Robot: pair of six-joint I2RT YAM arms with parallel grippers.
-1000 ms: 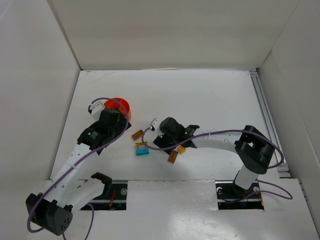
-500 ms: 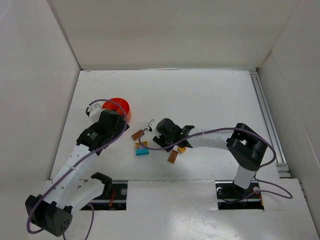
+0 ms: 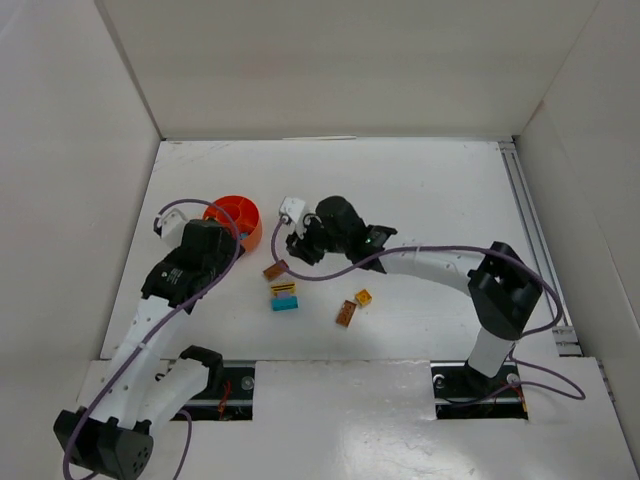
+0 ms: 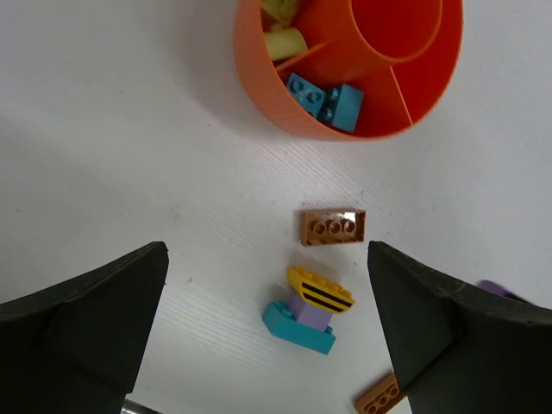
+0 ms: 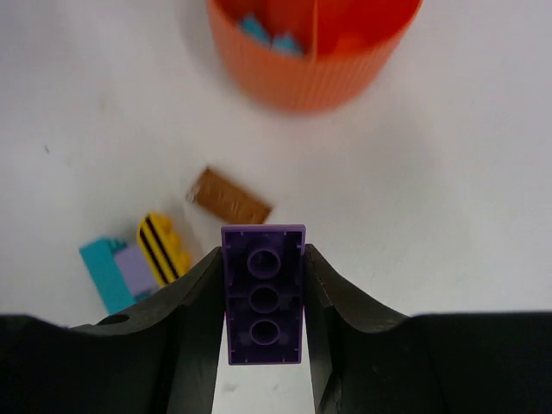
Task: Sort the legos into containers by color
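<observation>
Overhead, I see both arms reaching across the white table (image 3: pixel 430 190). The orange bowl (image 3: pixel 232 212) sits left of centre, with loose bricks lying just nearer to me than it. In that view the wrists partly hide both sets of fingers.

My left wrist camera fills the gap. The left gripper (image 4: pixel 266 259) is spread wide with nothing between its fingers. Below it lie a brown brick (image 4: pixel 333 228) and a small stack: a yellow striped piece (image 4: pixel 319 289) and a lilac piece (image 4: pixel 312 312) sitting on a teal block (image 4: pixel 297 328). This view also shows that the bowl is split into compartments. Two teal bricks (image 4: pixel 323 99) lie in one and pale yellow-green pieces (image 4: pixel 280 30) in the next.

Only my right wrist camera shows the right gripper (image 5: pixel 263 285) clamped on a purple brick (image 5: pixel 263 304), gripped by its long sides, with the bowl ahead of it.

Tall white walls (image 3: pixel 330 70) box the table on the left, back and right, and a rail (image 3: pixel 525 230) runs along the right edge. The bowl stands well apart from all of them. The left wrist sits just beside the bowl's near side and the right wrist is close on its right. A second brown brick (image 3: pixel 346 313) and a small yellow one (image 3: pixel 364 296) lie apart from the stack, nearer to me than the right forearm.
</observation>
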